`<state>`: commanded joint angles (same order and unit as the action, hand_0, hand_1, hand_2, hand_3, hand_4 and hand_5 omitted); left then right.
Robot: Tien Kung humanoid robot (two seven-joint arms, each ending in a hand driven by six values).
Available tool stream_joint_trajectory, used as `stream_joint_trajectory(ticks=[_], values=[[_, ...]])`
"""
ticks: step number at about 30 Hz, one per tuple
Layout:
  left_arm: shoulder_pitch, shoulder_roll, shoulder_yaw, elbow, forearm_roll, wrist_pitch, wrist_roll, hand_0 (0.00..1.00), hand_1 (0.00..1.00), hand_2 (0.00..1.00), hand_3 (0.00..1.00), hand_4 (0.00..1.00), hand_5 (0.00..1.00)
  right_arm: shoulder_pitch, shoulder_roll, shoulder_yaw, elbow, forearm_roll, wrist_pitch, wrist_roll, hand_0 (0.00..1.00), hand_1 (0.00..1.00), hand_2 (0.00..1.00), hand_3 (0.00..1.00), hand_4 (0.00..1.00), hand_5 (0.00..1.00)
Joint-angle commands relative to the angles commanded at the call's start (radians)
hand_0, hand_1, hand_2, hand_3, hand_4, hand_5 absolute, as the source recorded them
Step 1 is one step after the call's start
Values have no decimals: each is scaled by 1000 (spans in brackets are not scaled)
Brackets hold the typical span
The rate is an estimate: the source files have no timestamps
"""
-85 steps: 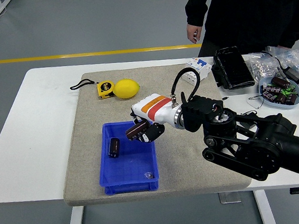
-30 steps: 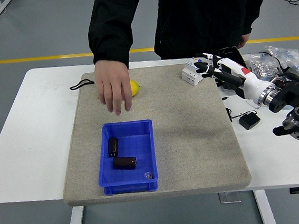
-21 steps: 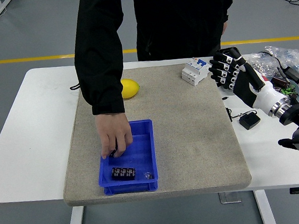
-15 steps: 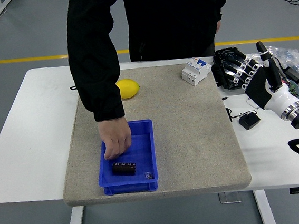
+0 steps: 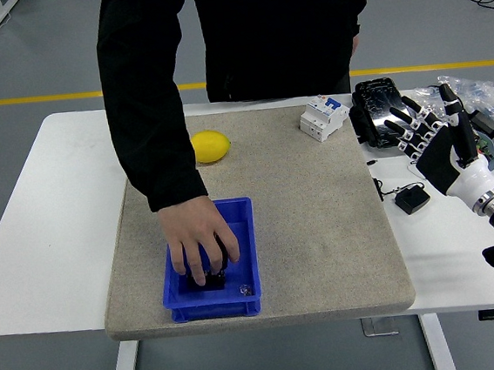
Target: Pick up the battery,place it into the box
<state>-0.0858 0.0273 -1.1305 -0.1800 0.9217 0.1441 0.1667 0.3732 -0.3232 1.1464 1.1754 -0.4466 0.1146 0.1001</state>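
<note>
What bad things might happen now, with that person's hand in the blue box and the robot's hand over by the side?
The person's hand is down inside the blue box, covering what lies in it. If the robot reached in now, it might bump those fingers.

The robot's right hand, open, sits close to the black case and loose cables at the table's right side. A swing back toward the mat could snag or knock them.

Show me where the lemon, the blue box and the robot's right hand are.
lemon (image 5: pixel 210 146), head view, middle of its yellow skin.
blue box (image 5: pixel 244 238), head view, its right wall.
right hand (image 5: pixel 436 143), head view, the palm.
</note>
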Motion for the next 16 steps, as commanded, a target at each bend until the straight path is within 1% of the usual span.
stream_joint_trajectory(ticks=[1, 5, 8, 12, 13, 16], values=[[-1, 0, -1, 0, 0, 0, 0, 752, 701, 728, 623, 692, 608, -11, 9, 6, 1, -7, 0, 16, 977, 902, 908, 950, 998, 998], [-4, -1, 4, 0, -7, 1, 0, 752, 701, 728, 623, 692, 608, -52, 47, 40, -1, -66, 7, 57, 977, 902, 908, 950, 998, 998], [-6, 0, 9, 0, -16, 2, -2, 753, 701, 727, 624, 692, 609, -80, 70, 59, 1, -115, 12, 65, 978, 901, 905, 936, 998, 998], [-10, 0, 10, 0, -17, 2, -2, 753, 701, 727, 624, 692, 609, -97, 82, 64, -3, -145, 3, 70, 978, 901, 905, 936, 998, 998], [-10, -1, 11, 0, -17, 2, -2, 752, 701, 728, 623, 691, 611, -99, 83, 63, -6, -146, 1, 74, 971, 894, 889, 901, 998, 998], [-11, -2, 9, 0, -8, 3, 1, 752, 701, 728, 623, 691, 611, -106, 87, 70, -11, -152, -4, 84, 971, 894, 889, 901, 998, 998]])
